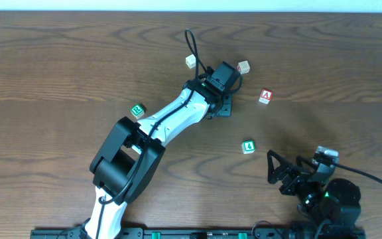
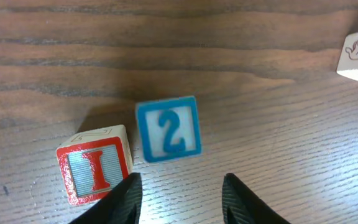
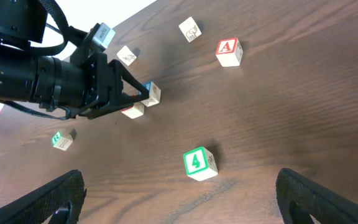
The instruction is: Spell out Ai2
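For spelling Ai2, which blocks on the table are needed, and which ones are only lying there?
Needed: A block, I block, 2 block.
Not needed: 4 block, other green block, left picture block, right picture block.

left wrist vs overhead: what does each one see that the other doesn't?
Left wrist only: the blue 2 block and red I block next to each other, faces readable. From above they are hidden under the arm.
Overhead only: the A block, green 4 block, a second green block and the right gripper.
Both: the left gripper, open, and the wood table.
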